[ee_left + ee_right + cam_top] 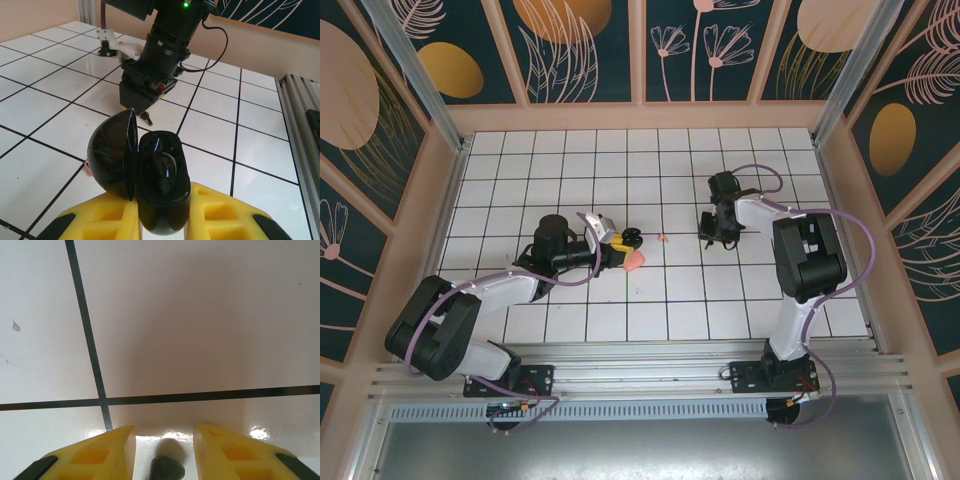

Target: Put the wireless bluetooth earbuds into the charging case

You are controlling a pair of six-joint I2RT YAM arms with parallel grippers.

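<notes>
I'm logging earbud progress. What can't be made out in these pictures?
Right wrist: the dark earbud between the fingers of the right gripper is cut by the bottom edge; grip unclear.
Left wrist: the wells of the charging case are dark and glossy; contents uncertain.
Top external: a pink speck on the table, too small to identify.

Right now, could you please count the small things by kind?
Glossy black open clamshell case: 1
Dark earbud at the right tool: 1
Salmon-pink rounded piece: 1
Small pink bit on a tile: 1
Total: 4
</notes>
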